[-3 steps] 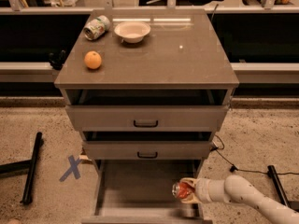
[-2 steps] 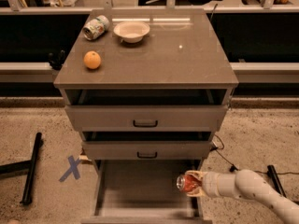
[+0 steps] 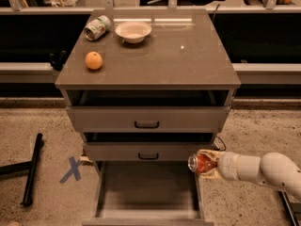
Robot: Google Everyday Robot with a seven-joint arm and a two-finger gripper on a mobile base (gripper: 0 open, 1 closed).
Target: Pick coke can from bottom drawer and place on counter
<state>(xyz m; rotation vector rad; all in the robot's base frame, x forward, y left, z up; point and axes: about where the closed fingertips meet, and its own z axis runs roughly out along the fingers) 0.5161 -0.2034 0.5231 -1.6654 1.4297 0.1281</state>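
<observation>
**Over the drawer's right edge: can lifted out**

Clenched on the coke can (image 3: 198,163), the gripper (image 3: 206,165) hangs above the right edge of the bottom drawer (image 3: 146,189), higher and further right than a second ago. The pick looks done; what remains is the lift to the counter (image 3: 178,55), well above.

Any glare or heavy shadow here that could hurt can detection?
Camera view: the counter has a white glare streak near its back edge and one bright spot. Camera view: the bottom drawer floor darkens toward the back, under the upper drawers. Camera view: the coke can, held in the tool over the drawer's right edge, is lit, its silver end bright.
</observation>
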